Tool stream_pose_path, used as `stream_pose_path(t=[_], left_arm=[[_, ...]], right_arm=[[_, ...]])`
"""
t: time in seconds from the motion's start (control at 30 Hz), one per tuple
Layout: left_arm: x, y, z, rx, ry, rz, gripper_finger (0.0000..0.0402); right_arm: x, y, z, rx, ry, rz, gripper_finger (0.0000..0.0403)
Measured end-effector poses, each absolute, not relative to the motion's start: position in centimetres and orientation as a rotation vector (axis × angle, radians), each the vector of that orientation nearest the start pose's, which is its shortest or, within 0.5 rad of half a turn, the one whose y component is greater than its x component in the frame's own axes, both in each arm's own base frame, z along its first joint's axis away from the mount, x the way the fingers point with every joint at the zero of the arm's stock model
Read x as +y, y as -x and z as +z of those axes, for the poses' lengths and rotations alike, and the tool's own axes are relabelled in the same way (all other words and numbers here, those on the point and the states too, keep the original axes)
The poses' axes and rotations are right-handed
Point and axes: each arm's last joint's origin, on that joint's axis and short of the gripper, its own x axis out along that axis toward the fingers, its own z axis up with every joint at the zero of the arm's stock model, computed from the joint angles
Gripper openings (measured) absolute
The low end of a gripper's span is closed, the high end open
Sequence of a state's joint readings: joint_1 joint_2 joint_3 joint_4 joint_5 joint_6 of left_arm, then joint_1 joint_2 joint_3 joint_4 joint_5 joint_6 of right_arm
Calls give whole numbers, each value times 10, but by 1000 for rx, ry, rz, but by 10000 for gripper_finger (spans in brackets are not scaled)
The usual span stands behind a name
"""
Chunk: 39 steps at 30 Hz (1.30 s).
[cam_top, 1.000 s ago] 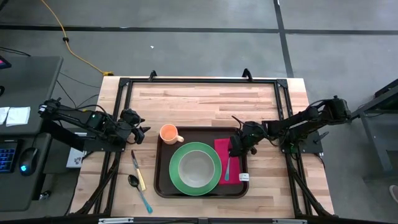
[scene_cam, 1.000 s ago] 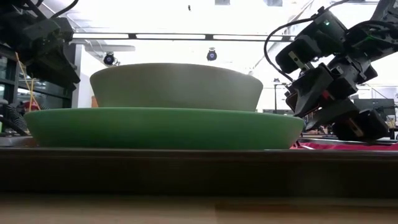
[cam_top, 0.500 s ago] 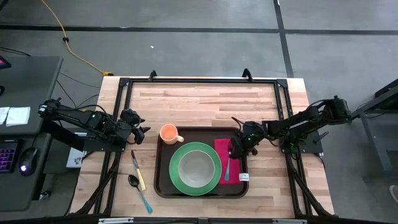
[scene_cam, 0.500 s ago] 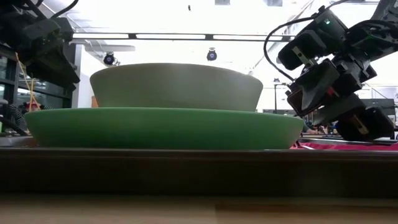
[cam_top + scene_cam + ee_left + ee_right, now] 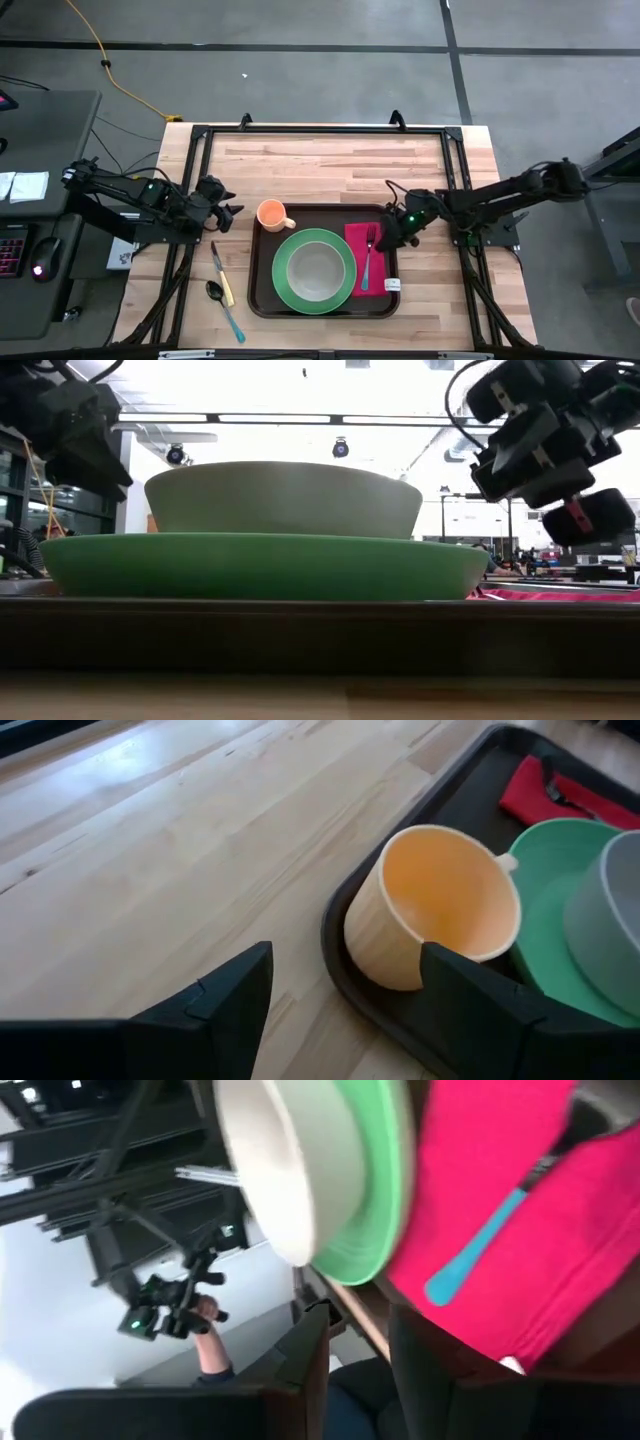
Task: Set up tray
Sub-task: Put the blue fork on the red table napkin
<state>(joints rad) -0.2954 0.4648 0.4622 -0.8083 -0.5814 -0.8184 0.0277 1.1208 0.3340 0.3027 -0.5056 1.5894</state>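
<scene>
Right gripper [image 5: 388,240] has risen and still hangs over the napkin at the tray's [image 5: 262,300] right end, empty, fingers a bit apart. Fork now lies on the red napkin [image 5: 358,240], right of the plate [image 5: 290,282]. Tray sits mid-bench [image 5: 330,160]. Knife [image 5: 218,270] and spoon [image 5: 222,306] left of tray, prob next. Left gripper [image 5: 224,212] waits wide apart near the cup [image 5: 270,214].

The tray [image 5: 262,305] is a large dark brown rectangular plastic one with rounded corners and a raised rim. It lies flat on the wooden table, a little toward six o'clock from the middle, long side running nine to three. It is loaded, with bare floor showing mainly at its corners. In the low view its near rim [image 5: 300,635] fills the foreground as a dark band, seemingly level, though that angle shows little.
</scene>
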Motion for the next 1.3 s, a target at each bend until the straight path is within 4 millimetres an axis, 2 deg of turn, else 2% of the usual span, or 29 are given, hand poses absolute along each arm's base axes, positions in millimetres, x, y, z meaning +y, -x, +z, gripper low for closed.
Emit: stream_pose_path(t=[0.37,0.87,1.3], left_arm=[[-12,-94,215,559,441,547,283],[-12,-94,215,564,444,541,284],[-12,-94,215,570,449,532,284]], right_arm=[[13,-194,189,606,-1576,62,84],[8,-196,190,463,-1577,-83,84],[6,-196,191,415,-1577,-111,84]])
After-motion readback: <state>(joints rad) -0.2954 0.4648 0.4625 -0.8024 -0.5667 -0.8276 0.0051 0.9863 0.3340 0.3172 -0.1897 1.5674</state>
